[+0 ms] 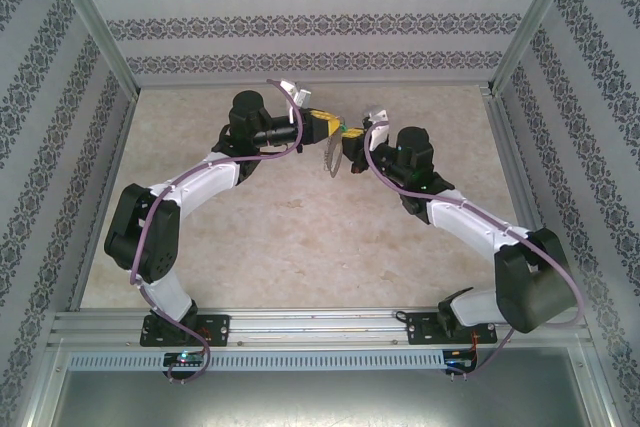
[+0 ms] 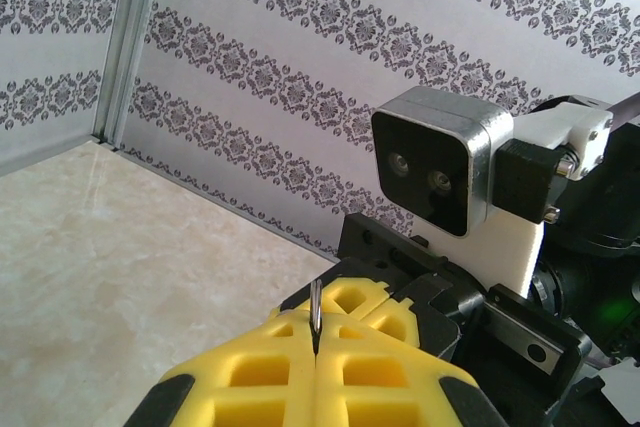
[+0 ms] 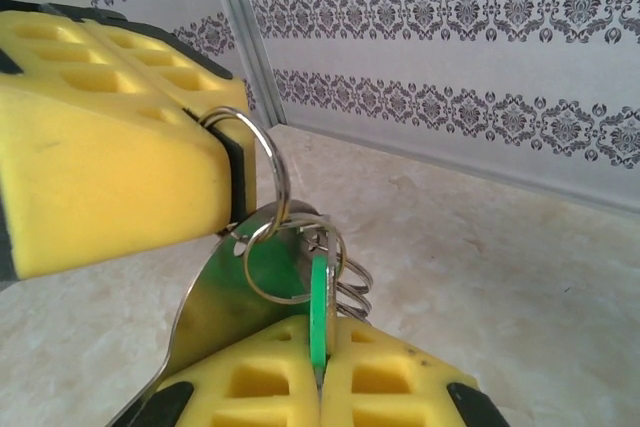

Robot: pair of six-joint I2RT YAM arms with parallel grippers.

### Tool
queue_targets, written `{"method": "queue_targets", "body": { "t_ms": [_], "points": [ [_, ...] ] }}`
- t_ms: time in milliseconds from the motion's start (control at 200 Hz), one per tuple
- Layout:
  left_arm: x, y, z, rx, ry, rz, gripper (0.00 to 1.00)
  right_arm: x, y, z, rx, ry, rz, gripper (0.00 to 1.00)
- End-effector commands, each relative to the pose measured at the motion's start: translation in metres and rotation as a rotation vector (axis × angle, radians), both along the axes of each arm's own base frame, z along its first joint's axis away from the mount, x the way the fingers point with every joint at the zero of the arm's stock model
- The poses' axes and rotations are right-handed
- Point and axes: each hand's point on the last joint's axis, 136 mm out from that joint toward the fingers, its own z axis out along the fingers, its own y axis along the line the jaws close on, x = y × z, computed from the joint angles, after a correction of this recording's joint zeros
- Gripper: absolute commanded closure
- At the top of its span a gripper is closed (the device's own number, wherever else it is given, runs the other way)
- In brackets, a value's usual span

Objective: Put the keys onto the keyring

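Above the middle of the table my two grippers meet tip to tip. My right gripper (image 3: 320, 339) is shut on the green head of the key (image 3: 321, 292), which stands edge-on between its yellow pads. Small split rings (image 3: 270, 257) and a curved grey metal plate (image 3: 205, 322) of the keyring hang against the key. My left gripper (image 2: 315, 335) is shut on a thin metal ring (image 2: 315, 309) of the keyring; its yellow fingers (image 3: 110, 162) show at the upper left of the right wrist view, pinching that ring (image 3: 268, 159). From above, the keyring (image 1: 333, 159) dangles between left gripper (image 1: 326, 127) and right gripper (image 1: 350, 145).
The beige marbled table (image 1: 300, 237) is boxed in by patterned walls (image 1: 300, 27) with aluminium posts (image 1: 100, 37). The right arm's wrist camera (image 2: 440, 172) sits close in front of my left gripper. A metal rail (image 1: 320, 325) runs along the near edge.
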Motion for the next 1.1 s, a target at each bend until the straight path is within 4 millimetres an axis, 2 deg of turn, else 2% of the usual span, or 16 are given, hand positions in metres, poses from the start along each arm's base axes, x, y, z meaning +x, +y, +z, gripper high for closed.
{"method": "queue_targets", "body": {
  "t_ms": [0,475,1094],
  "points": [
    [-0.017,-0.001,0.046,-0.055,-0.118,-0.044,1.0,-0.007,0.003,0.019,-0.015,-0.044,0.032,1.0],
    [-0.021,0.001,0.025,0.078,-0.136,-0.017,1.0,0.0,-0.004,0.014,-0.147,0.026,-0.001,1.0],
    [-0.024,0.001,0.02,0.13,-0.153,-0.01,1.0,0.002,-0.013,0.023,-0.292,0.006,-0.036,1.0]
  ]
}}
